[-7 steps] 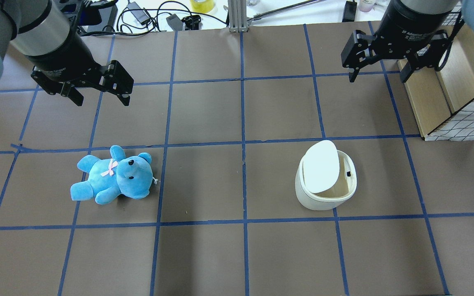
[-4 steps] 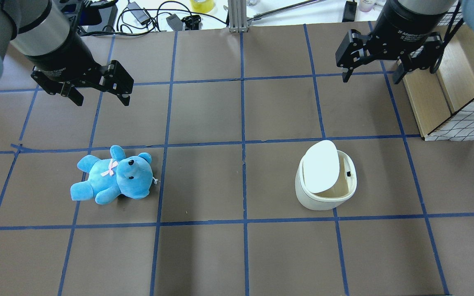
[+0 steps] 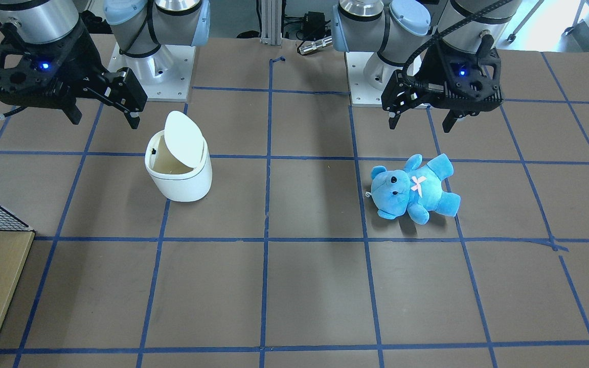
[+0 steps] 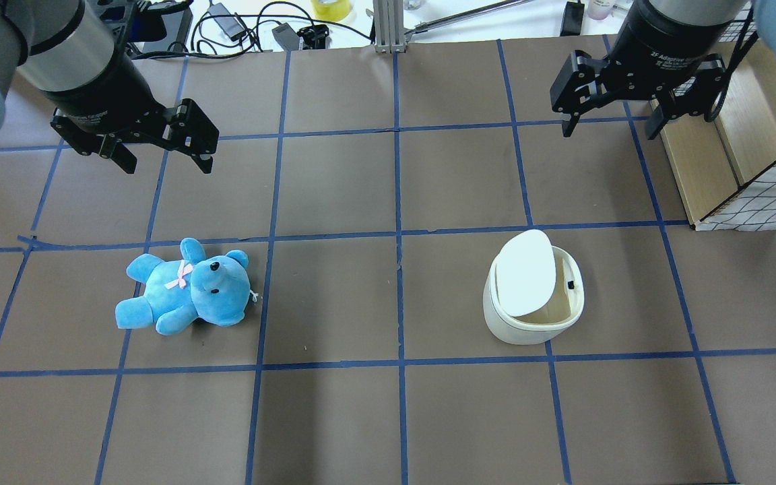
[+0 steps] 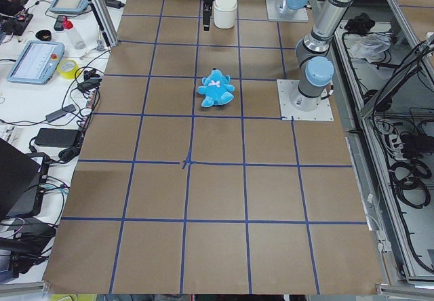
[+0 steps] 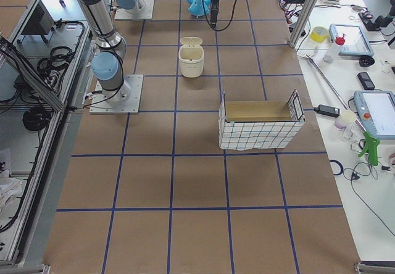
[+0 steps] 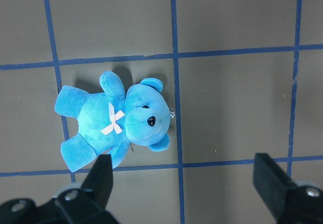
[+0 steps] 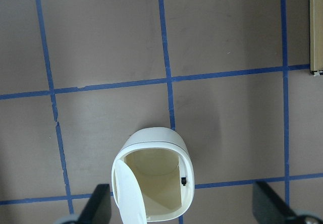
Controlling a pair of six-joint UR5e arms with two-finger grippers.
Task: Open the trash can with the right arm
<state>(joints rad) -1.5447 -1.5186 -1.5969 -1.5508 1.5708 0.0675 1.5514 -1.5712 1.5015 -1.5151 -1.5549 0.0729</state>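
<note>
Right pincer (image 4: 607,133) slightly leftward of before, with "2F Adaptive" lettering.

- The trash can (image 4: 529,331) stands on the brown, blue-taped bench (image 4: 334,188), right of centre.
- Its white lid (image 4: 526,273) is tilted up, and the beige inside shows beside it.
- The right pincer (image 4: 609,128) hangs beyond the can, well apart from it, with its jaws spread wide and nothing between them.
- The left pincer (image 4: 167,162) hangs at the far left, likewise spread and empty.
- A blue teddy bear (image 4: 186,289) lies on its back.
- A wood-and-wire crate (image 4: 752,155) sits at the right edge.
</note>
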